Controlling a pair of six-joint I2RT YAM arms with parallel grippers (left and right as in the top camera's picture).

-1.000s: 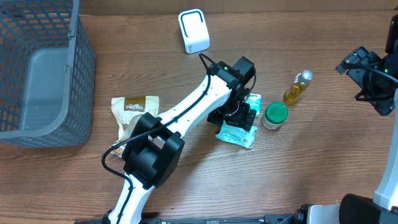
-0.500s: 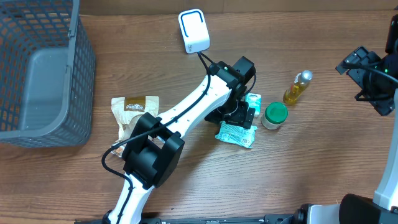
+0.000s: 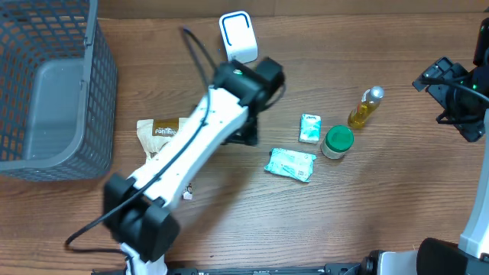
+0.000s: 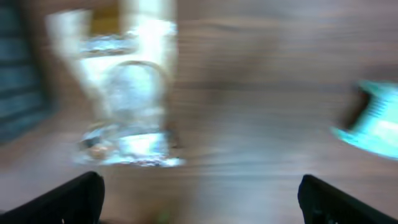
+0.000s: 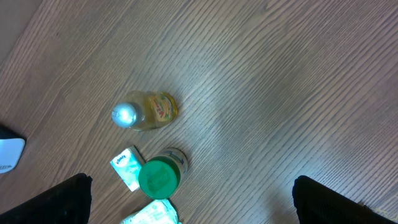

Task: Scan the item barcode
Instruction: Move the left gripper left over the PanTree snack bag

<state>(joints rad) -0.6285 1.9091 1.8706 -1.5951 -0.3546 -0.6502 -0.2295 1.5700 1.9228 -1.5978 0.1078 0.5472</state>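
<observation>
The left gripper (image 4: 205,200) is wide open with nothing between its fingers, positioned above bare table (image 3: 351,218) between the snack pouch (image 3: 162,130) and the teal packet (image 3: 290,163); the left wrist view is motion-blurred. The teal packet lies flat on the wood, free of both grippers, just beside the green-lidded jar (image 3: 337,140) and the small teal box (image 3: 309,127). The white barcode scanner (image 3: 238,37) sits at the far edge, well apart from the packet. The right gripper (image 5: 199,202) is wide open and empty, to the right of the yellow bottle (image 5: 144,113).
</observation>
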